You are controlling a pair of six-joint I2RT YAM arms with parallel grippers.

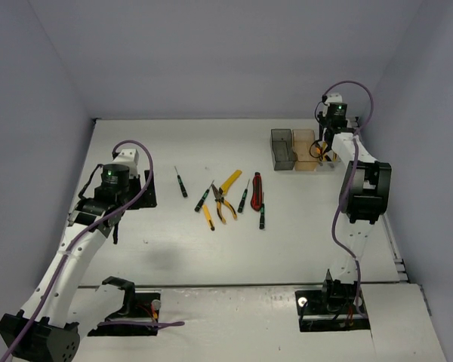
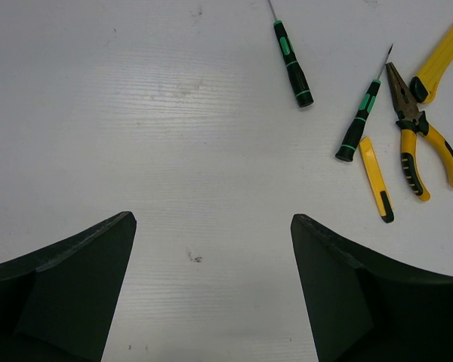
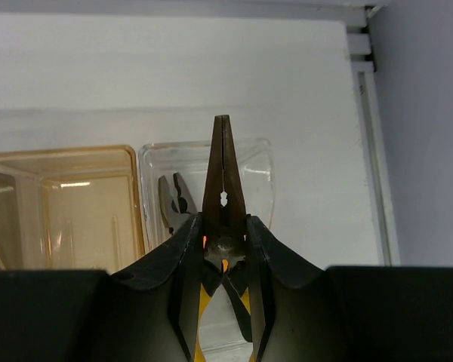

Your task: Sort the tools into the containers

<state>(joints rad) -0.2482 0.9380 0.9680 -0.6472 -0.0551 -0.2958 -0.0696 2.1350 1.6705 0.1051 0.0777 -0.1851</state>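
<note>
My right gripper (image 3: 223, 235) is pinched on the held pliers (image 3: 223, 170) at the pivot. Their closed nose sticks straight out past the fingertips, and the yellow-black handles run back between the fingers. Beneath it and just ahead sits the clear bin (image 3: 263, 160), with the binned pliers (image 3: 174, 200) lying inside, left of the nose. The amber bin (image 3: 60, 154) stands just beside the clear one on the gripper's left, and the grey bin (image 1: 282, 148) is next along, farther left again.

My left gripper (image 2: 213, 219) is spread wide with nothing between the fingers, hovering over the table (image 2: 174, 113). The loose tools all lie ahead of it and to its right. Closest is the near screwdriver (image 2: 291, 60), then the second screwdriver (image 2: 360, 124) and the slim yellow tool (image 2: 377, 177). Next come the loose pliers (image 2: 419, 147), with the yellow knife (image 2: 436, 60) by their nose. The top view shows the red knife (image 1: 257, 187) farther right still, between the two last screwdrivers (image 1: 243, 200).
</note>
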